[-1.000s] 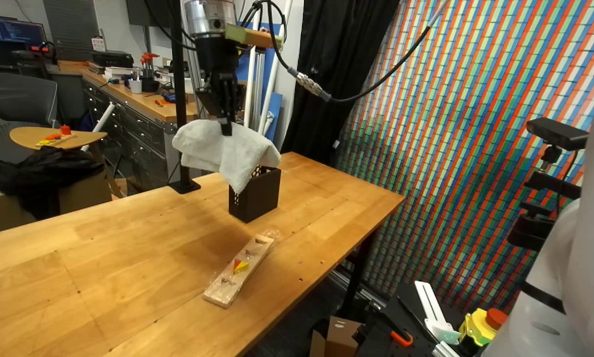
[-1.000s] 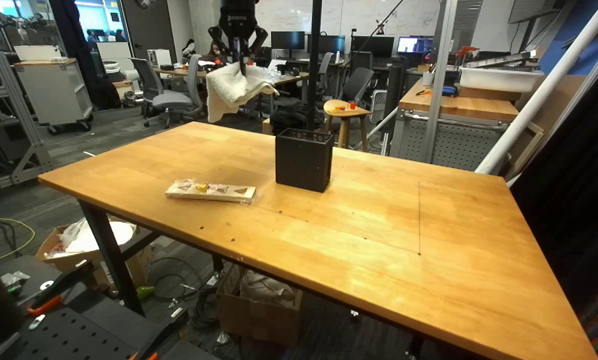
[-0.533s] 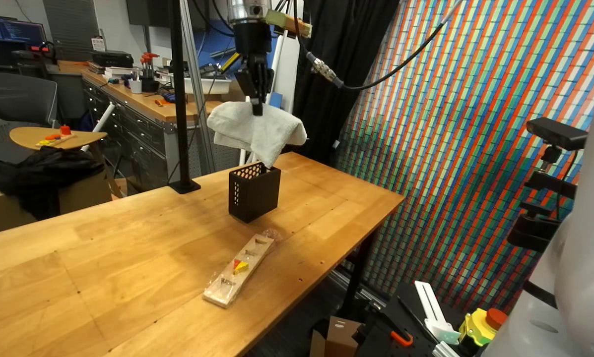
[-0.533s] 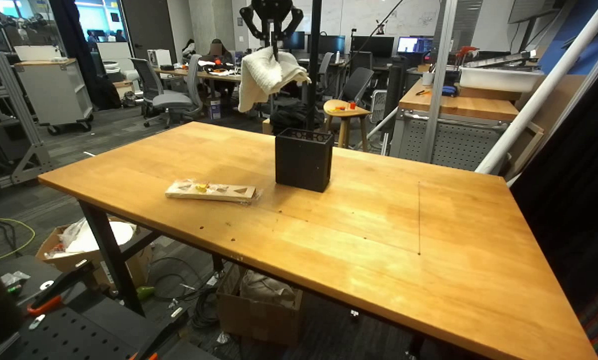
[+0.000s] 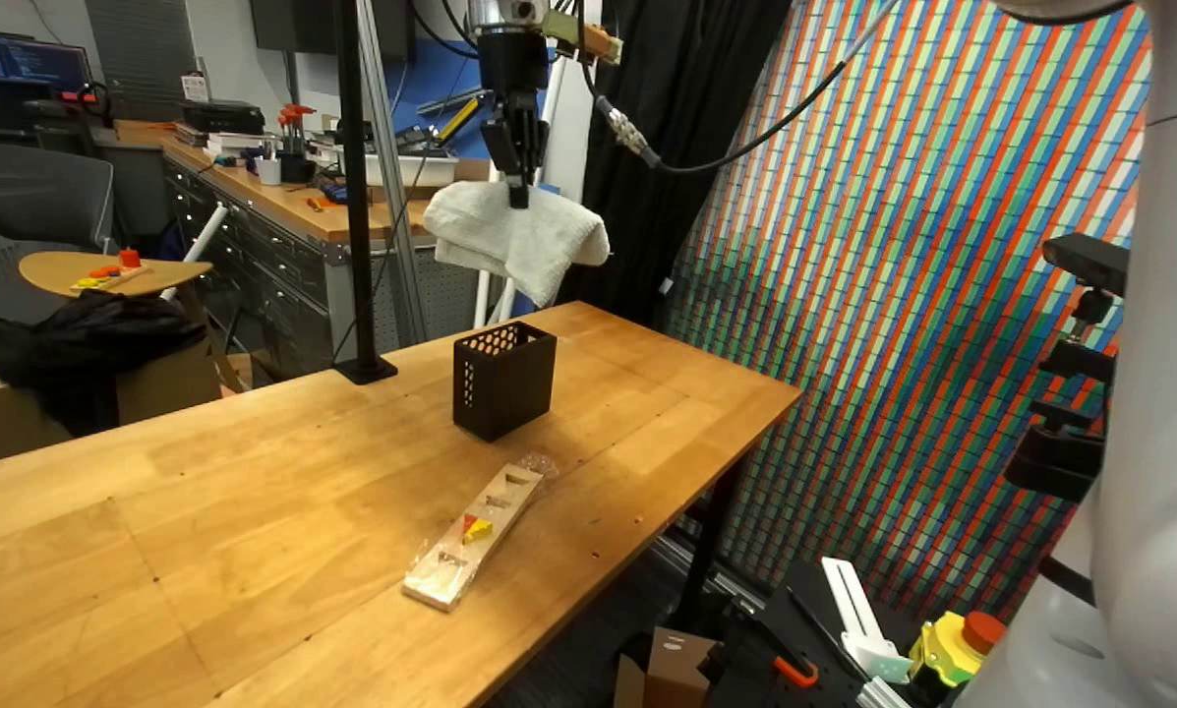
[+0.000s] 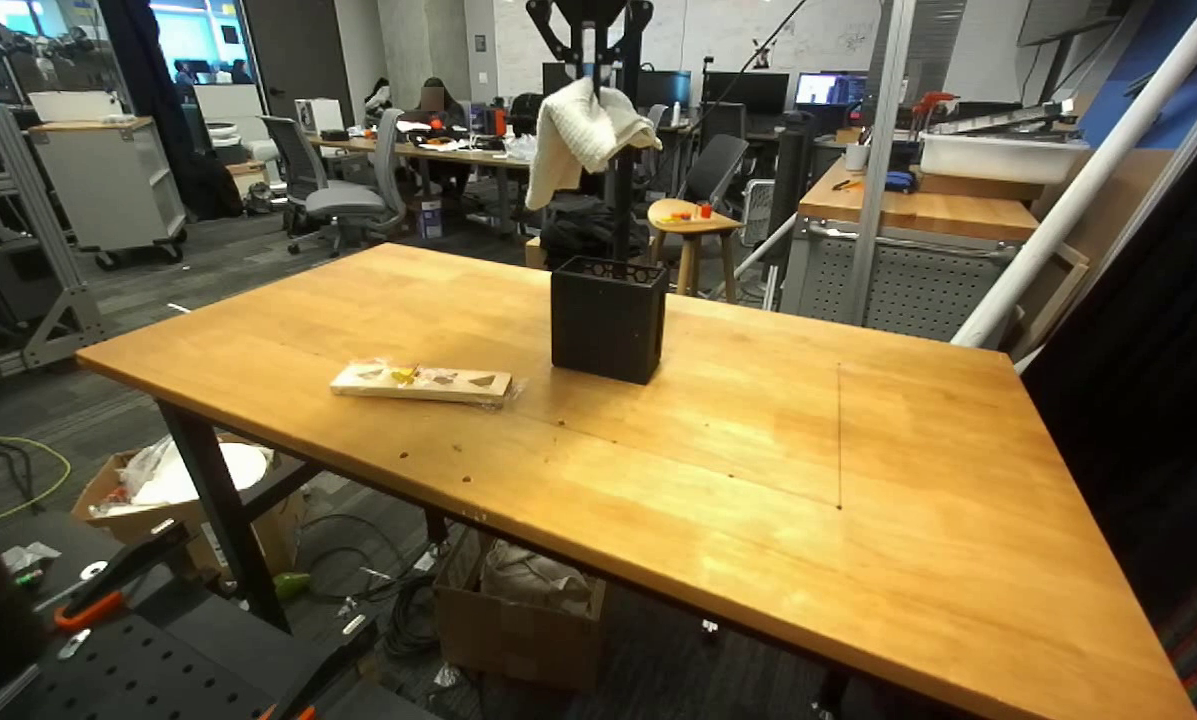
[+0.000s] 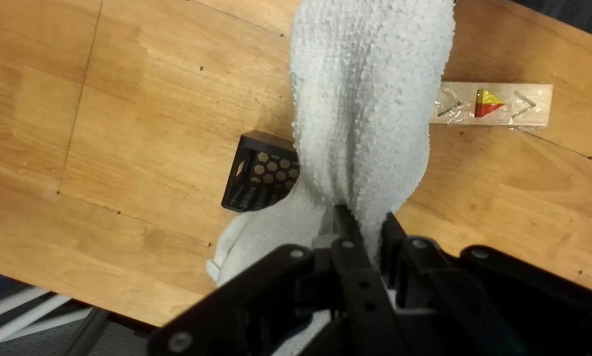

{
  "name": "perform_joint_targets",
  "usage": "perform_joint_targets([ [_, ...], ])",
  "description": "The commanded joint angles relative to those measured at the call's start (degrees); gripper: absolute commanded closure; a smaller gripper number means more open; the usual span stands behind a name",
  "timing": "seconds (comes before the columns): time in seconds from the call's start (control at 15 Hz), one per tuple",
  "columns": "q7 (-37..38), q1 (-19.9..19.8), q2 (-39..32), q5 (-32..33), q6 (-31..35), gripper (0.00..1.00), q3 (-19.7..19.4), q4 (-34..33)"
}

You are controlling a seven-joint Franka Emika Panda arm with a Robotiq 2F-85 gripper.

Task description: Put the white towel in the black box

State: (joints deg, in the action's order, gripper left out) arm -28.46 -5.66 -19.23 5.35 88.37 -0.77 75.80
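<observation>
The white towel (image 5: 539, 241) hangs in folds from my gripper (image 5: 519, 200), which is shut on it near its middle. In the wrist view the towel (image 7: 370, 94) is pinched between the two fingers (image 7: 347, 225), with its ends drooping to both sides. The black box (image 5: 505, 385) stands upright on the table with its open top facing up. In both exterior views the towel hangs above the level of the box (image 6: 608, 325), apart from it. In the wrist view the towel covers part of the box (image 7: 263, 140). The inside that shows has a honeycomb wall and no towel.
A wooden board wrapped in clear plastic (image 5: 450, 565), with a yellow and red piece, lies on the wooden table (image 5: 254, 521) near the box. A black post (image 5: 357, 246) rises from the table edge. A black curtain (image 5: 667, 147) hangs behind the table.
My gripper has carried the towel to the right and upward in both exterior views. The towel no longer overlaps the box in an exterior view. The box and board have not moved.
</observation>
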Motion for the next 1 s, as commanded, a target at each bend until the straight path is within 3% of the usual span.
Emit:
perform_joint_targets([
  [0.0, -2.52, -0.74, -5.69, -0.07, -1.57, 0.97, 0.21, -9.02],
  [0.6, -2.99, -2.58, -13.89, -0.43, 3.07, 0.97, 0.45, -13.89],
  [0.93, -1.81, -2.99, -15.72, -1.46, 7.76, 0.97, 0.87, -10.79],
])
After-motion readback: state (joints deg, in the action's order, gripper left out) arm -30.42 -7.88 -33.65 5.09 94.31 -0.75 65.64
